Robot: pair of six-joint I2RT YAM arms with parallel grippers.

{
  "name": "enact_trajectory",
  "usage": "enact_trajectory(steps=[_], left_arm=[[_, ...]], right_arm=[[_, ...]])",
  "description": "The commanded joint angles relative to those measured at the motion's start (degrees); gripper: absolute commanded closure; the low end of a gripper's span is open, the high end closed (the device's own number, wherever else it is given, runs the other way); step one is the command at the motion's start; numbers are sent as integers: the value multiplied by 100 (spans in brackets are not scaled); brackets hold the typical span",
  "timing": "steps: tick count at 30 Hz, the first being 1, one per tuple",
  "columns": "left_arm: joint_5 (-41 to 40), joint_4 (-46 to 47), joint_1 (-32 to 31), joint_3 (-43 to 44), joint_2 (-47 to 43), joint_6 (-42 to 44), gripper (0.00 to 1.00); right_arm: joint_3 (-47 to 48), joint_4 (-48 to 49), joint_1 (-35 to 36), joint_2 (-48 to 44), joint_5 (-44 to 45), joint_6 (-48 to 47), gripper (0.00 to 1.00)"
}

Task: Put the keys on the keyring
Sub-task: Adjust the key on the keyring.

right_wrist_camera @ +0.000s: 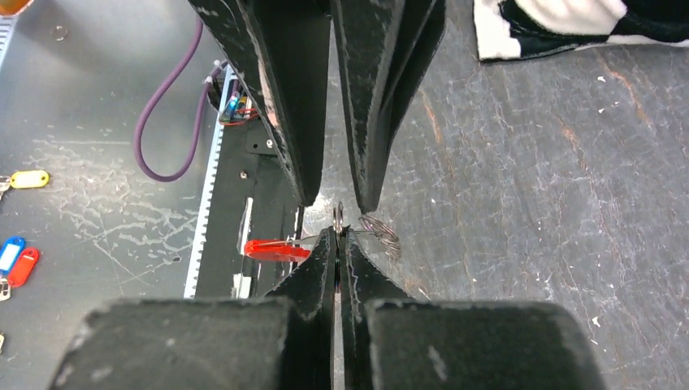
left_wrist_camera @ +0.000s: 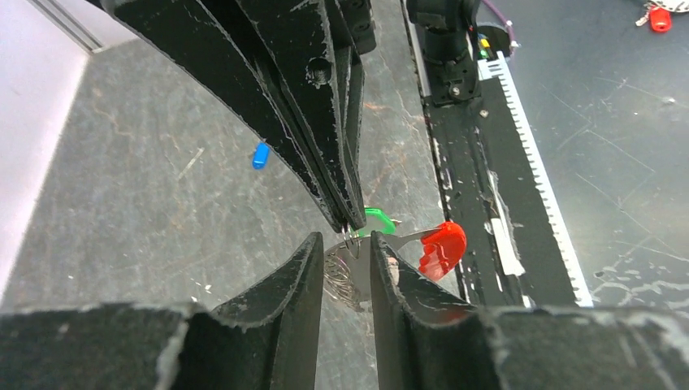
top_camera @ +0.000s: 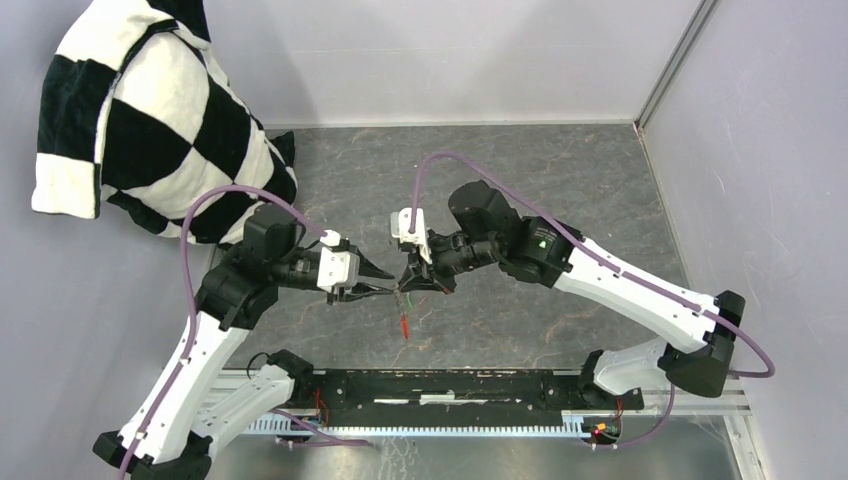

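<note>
While the right gripper [right_wrist_camera: 337, 240] is clenched on the thin metal loop of the keyring [right_wrist_camera: 338, 216], the two arms meet in mid-air above the middle of the table [top_camera: 560, 170], their tips almost touching.

Left gripper [left_wrist_camera: 345, 248]: jaws parted, grasping nothing. The ring and its grey strap [left_wrist_camera: 341, 283] sit in the gap between its two fingers, with no contact that can be made out.

Red tag [left_wrist_camera: 443, 248]: hangs from the ring on the near side, pointing downward in the top view.

Green key [left_wrist_camera: 375, 218]: raised off the table, just beside the right gripper's tips and close against the ring. Whether it is already threaded onto the wire cannot be told.

Blue key [left_wrist_camera: 260, 154]: lies alone on the table on the far side of the grippers, well apart from the ring, so it is not mounted.

Judged progress: at most one key of the two is on. The blue key is wholly left to do, and the green one may need finishing. The ring sits at the very tips of the right gripper and between, not within, the left one's fingers.
</note>
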Motion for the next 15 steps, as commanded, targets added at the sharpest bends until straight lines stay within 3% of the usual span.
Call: enact_trajectory(steps=[1,8,15], left_arm=[[-24,-610,-2,296,147,530,66],[-112,-895,-2,418,292,766,67],[-216,-900,-6,450,314,834,88]], right_arm=[[598,-450,158,147,385,-250,100],[1181,-877,306,491,605,-330,100],[1471,-1142,405,682,761,-367,100]])
